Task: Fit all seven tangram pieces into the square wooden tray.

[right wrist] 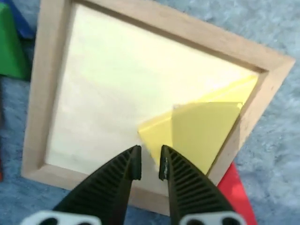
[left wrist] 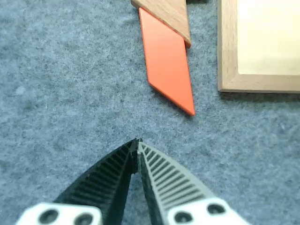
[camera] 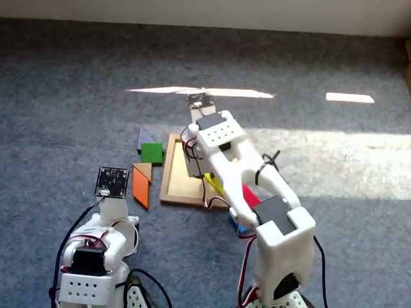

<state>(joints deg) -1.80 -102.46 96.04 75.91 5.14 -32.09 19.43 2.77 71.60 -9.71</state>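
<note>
The square wooden tray (camera: 168, 174) lies on the carpet under my right arm. In the right wrist view my right gripper (right wrist: 150, 161) is part shut and empty at an edge of the yellow triangle (right wrist: 206, 131), which sits tilted in one corner of the tray (right wrist: 47, 93). My left gripper (left wrist: 138, 143) hangs shut and empty over bare carpet, a short way from the tip of the orange parallelogram (left wrist: 168, 61). A plain wooden triangle (left wrist: 166, 14) touches the orange piece, with the tray's rim (left wrist: 227, 47) beside them.
Left of the tray lie a purple triangle (camera: 144, 136), a green square (camera: 152, 153), the wooden triangle (camera: 142, 170) and the orange parallelogram (camera: 140, 188). A red piece (camera: 250, 194) and a blue piece (camera: 241, 226) lie right of the tray, partly under the right arm.
</note>
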